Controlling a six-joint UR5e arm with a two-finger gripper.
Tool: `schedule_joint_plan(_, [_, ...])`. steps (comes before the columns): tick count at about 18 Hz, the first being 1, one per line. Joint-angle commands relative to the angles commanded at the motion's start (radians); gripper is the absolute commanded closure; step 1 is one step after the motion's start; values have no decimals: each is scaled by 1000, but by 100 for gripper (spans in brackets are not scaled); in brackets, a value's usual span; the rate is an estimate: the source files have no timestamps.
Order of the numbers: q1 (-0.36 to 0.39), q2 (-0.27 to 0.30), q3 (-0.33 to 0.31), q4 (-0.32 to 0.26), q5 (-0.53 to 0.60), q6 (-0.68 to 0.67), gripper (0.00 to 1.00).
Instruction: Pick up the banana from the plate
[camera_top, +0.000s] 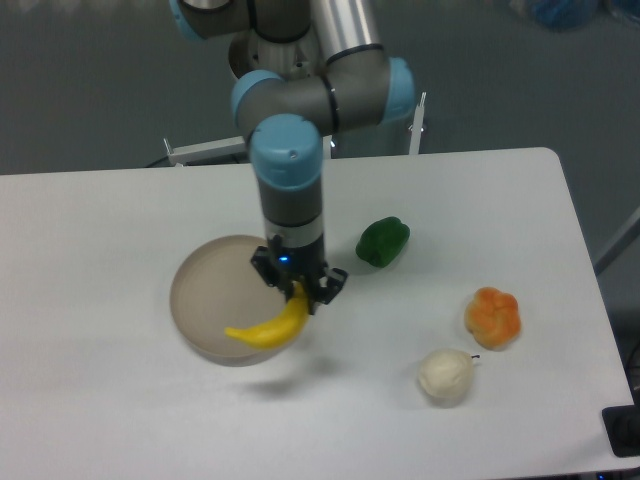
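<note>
White table (120, 420) takes up most of the view, w/ the UR5e arm (330, 60) coming down from the top centre: thick silver upper link, blue-capped joints at the elbow, then a grey forearm section dropping straight down, near vertical, wrist pointing at the tabletop. The plate (205, 300), round and beige-tan, sits left of centre on the table, nothing lying flat in it that I can see. At the bottom of the wrist the gripper (297, 290) is black w/ a small blue light, positioned over the plate's right edge; its fingers are closed in on the banana (270, 326), pinching it near the upper right end. Banana hangs tilted, high end in the fingers, low end pointing left and down over the plate's front-right rim; it looks lifted, w/ a soft shadow on the table just below and right of it. Green pepper (383, 242) sits right of the gripper, apart from it. Orange lumpy fruit (493, 317) is farther right, and the small cream-white round fruit (445, 375) lies near it, toward the front edge.
</note>
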Motion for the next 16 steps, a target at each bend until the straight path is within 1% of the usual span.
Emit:
schedule_joint_plan(2, [73, 2, 11, -2, 26, 110, 64])
schedule_joint_plan(4, [104, 0, 35, -5, 34, 166, 64])
schedule_joint_plan(6, [129, -5, 43, -3, 46, 187, 64])
schedule_joint_plan(10, [167, -23, 95, -3, 49, 304, 64])
schedule_joint_plan(14, [175, -55, 114, -3, 51, 309, 64])
schedule_joint_plan(16, [184, -58, 121, -3, 51, 307, 64])
